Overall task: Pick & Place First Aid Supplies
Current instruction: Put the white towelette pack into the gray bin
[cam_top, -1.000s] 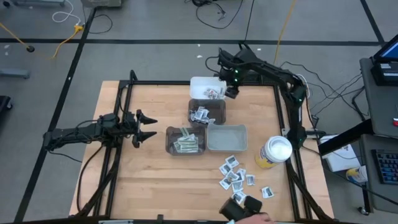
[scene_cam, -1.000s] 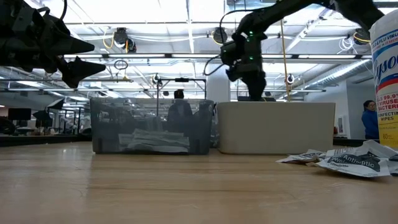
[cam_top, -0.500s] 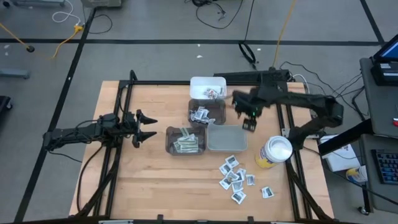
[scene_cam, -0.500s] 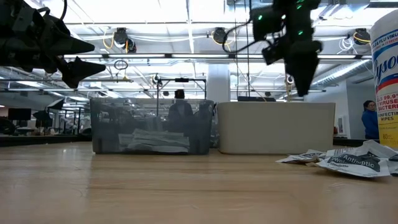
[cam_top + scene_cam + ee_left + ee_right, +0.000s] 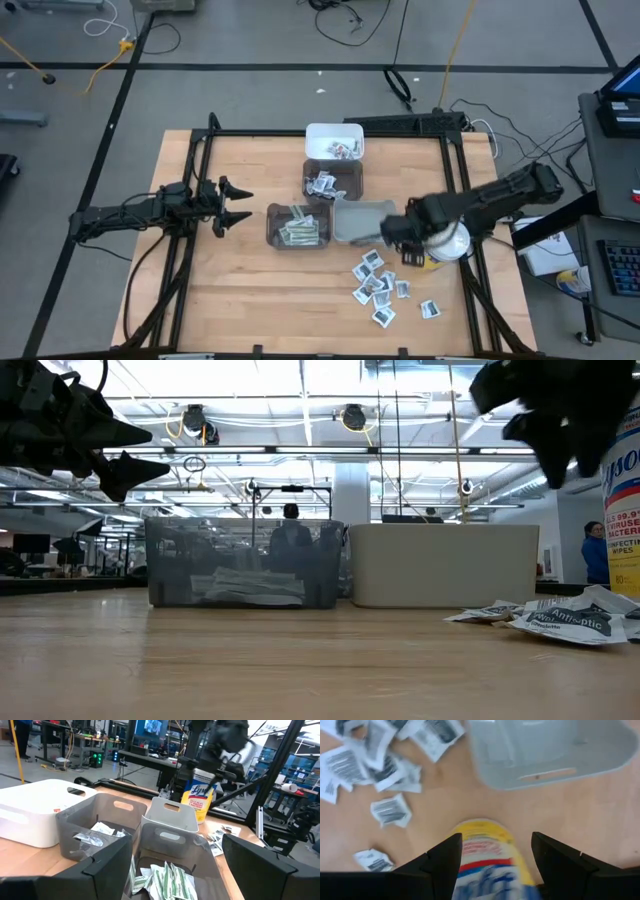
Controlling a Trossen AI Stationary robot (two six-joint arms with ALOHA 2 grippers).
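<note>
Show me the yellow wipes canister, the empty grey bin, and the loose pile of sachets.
yellow wipes canister (image 5: 447,241), high view, on its white lid.
empty grey bin (image 5: 362,222), high view, on its bare floor.
loose pile of sachets (image 5: 379,284), high view, on the cluster's middle.

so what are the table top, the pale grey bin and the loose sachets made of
Table top: looks like wood, pale planks with visible grain and a matt finish. Pale grey bin: probably moulded plastic, smooth, slightly translucent walls with a cut handle slot. Loose sachets: seemingly paper or foil-lined paper, white with dark print and crinkled edges; which of the two is unclear.
</note>
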